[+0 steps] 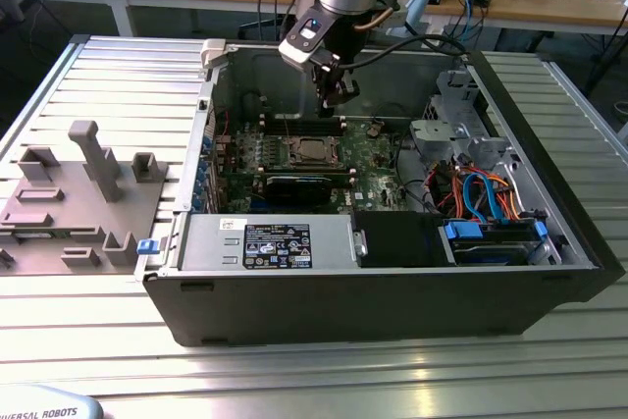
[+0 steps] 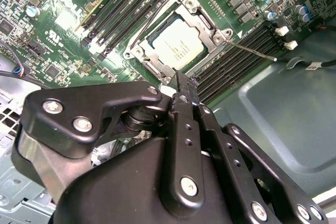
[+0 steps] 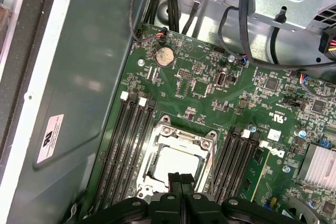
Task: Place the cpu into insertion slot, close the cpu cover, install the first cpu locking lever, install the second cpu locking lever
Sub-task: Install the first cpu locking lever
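The cpu (image 2: 177, 45), a flat square chip with a dull silver top, lies in the insertion slot (image 1: 311, 152) on the green motherboard (image 3: 210, 85). The cpu cover (image 2: 206, 20), a silvery frame, lies down around the chip; in the first wrist view the cpu (image 3: 176, 162) shows through the cover (image 3: 182, 140). One thin locking lever (image 2: 254, 52) sticks out sideways from the socket over the memory slots. My gripper (image 2: 180, 77) hangs well above the socket's edge, its fingers shut together with nothing between them, as both wrist views (image 3: 181, 178) show. In the exterior view the gripper (image 1: 332, 100) sits above the board's rear.
The open case holds a labelled power supply (image 1: 275, 242) at the front, a drive cage with coloured cables (image 1: 481, 203) on the exterior view's right, and a black card (image 1: 299, 188) below the socket. A grey fixture (image 1: 78, 193) stands outside on the exterior view's left. Cables (image 3: 236, 19) cross the board's edge.
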Available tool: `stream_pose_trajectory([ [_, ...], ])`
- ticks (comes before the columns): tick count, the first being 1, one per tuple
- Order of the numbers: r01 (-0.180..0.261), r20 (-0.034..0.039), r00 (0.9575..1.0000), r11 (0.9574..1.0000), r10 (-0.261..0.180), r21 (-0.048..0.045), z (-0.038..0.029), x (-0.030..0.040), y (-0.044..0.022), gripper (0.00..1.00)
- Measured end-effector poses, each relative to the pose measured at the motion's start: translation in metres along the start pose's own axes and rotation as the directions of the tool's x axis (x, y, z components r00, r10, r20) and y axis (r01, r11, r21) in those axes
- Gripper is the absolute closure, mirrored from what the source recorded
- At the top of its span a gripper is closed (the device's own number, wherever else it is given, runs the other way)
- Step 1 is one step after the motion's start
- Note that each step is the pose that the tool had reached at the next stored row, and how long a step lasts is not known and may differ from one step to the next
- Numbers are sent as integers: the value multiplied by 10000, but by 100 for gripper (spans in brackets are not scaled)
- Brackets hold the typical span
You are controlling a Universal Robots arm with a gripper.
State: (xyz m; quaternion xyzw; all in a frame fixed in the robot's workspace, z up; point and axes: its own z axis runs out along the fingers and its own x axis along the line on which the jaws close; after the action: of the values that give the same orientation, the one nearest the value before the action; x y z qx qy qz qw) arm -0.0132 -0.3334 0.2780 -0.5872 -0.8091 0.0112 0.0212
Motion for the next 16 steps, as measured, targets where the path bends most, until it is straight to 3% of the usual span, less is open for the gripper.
stream_pose_trajectory([
  [16, 332, 14, 9994, 9994, -332, 7, 0, 0, 0, 89],
])
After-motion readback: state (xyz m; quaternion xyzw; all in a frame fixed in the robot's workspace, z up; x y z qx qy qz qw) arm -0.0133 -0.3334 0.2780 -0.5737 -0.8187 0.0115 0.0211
